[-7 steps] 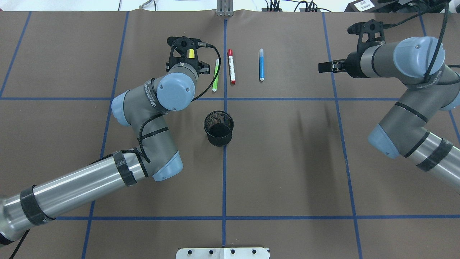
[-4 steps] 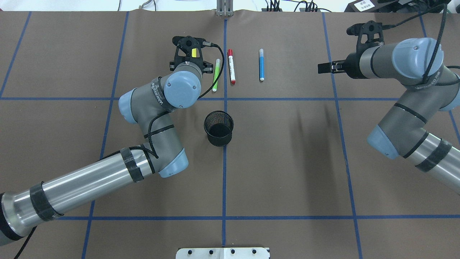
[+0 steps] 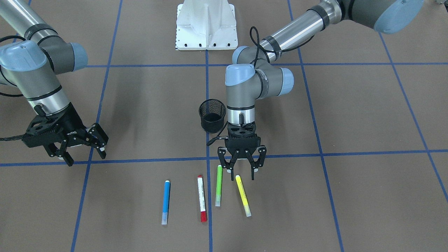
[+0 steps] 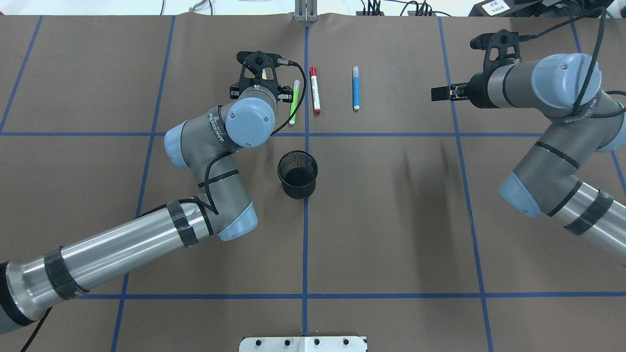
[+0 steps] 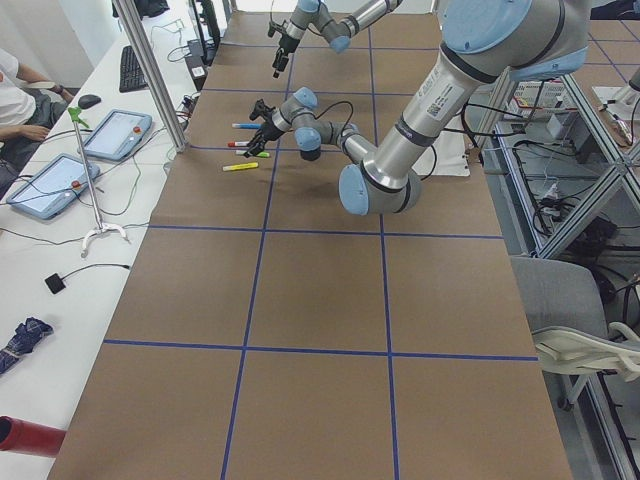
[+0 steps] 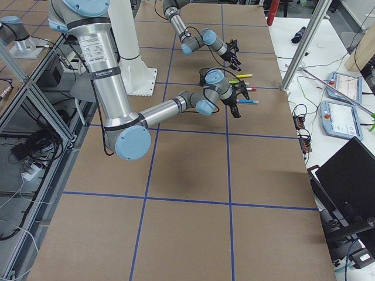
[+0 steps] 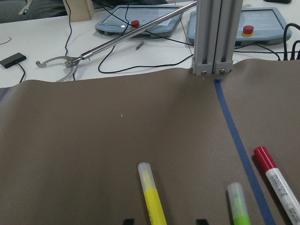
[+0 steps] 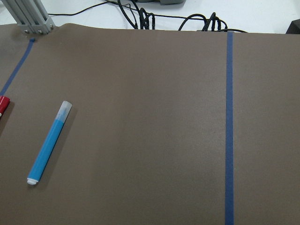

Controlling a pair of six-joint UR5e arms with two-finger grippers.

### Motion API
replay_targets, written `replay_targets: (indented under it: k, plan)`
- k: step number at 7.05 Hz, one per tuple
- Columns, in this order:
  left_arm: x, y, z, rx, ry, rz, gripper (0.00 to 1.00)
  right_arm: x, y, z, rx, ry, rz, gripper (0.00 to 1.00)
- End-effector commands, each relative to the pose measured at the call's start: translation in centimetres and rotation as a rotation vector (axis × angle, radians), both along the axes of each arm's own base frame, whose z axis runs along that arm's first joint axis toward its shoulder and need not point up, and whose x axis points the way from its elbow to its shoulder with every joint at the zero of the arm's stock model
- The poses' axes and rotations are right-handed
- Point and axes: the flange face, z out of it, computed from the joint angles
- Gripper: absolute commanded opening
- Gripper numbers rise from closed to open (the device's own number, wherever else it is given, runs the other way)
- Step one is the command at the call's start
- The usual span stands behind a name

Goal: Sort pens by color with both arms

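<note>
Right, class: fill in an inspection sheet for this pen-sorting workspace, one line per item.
Surface: brown cover with blue tape grid, lying flat.
Job's things: blue pen, red-capped pen, green pen and yellow pen lie in a row, none gripped.
Clutter: black mesh cup, upright, apart from the pens.
Grippers: left gripper open over the yellow pen's end; right gripper open, empty, off to the side.
Cables: black cable loops by the left wrist.
Surroundings: white mounting base; control pendants on the bench; seated person.
</note>
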Motion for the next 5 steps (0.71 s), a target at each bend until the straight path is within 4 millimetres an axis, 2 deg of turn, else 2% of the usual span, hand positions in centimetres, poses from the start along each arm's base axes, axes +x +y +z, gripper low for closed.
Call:
replay_targets:
  k: [1, 2, 3, 4, 5]
  plan:
    - [-2.6, 1.8, -0.8, 0.005, 0.045, 0.039, 0.99, 0.7, 0.5, 0.5, -0.005, 0.003, 0.001, 0.98]
    - [-5.5, 3.6, 0.3, -0.041, 0.027, 0.080, 0.99, 2.4, 1.1, 1.8, -0.019, 0.018, -0.003, 0.98]
    - [-9.9, 4.8, 0.8, -0.076, 0.022, 0.135, 0.99, 5.4, 0.2, 3.1, -0.054, 0.009, -0.009, 0.98]
    - [-15.8, 4.4, 2.5, -0.088, -0.022, 0.194, 0.99, 8.8, -0.5, 4.8, -0.039, 0.041, -0.043, 0.98]
    - [-22.3, 3.1, 5.1, -0.109, -0.039, 0.262, 0.99, 12.7, -0.7, 6.9, -0.022, 0.079, -0.071, 0.98]
